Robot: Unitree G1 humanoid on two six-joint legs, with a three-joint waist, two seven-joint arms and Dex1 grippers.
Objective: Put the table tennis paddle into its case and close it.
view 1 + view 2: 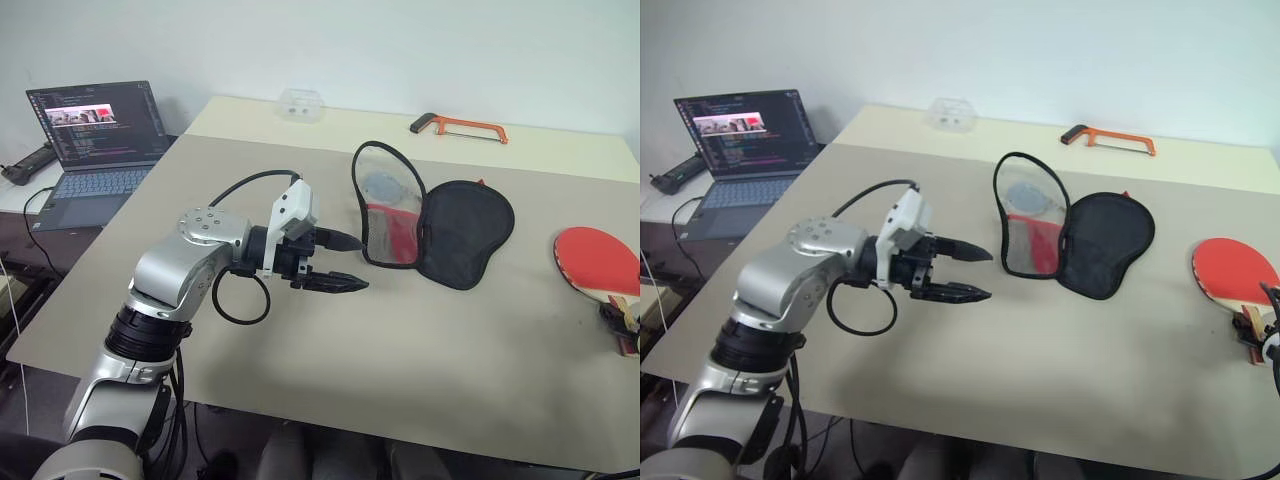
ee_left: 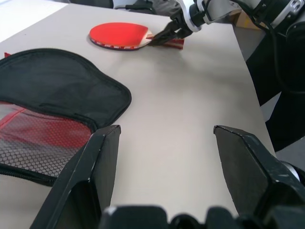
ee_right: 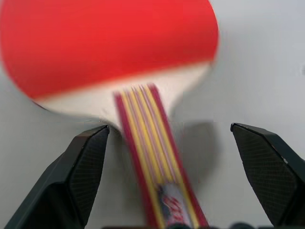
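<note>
Head view: your case (image 1: 440, 225) lay unzipped mid-table with one flap standing up, nothing inside it but its own red panel and mesh pocket, while the paddle (image 1: 597, 260) sat flat well off to its right; left gripper (image 1: 340, 262) hovered beside the case, jaws apart and empty. Left wrist: right gripper (image 2: 164, 37) was at the handle end. Right wrist: right jaws were spread wide astride the handle (image 3: 152, 157), not closed; the paddle looked light and stiff, so grab the handle, while the soft case will likely flop.

head pair: above table (image 1: 330, 340) | wrists: low, both see paddle (image 3: 105, 43)
</note>
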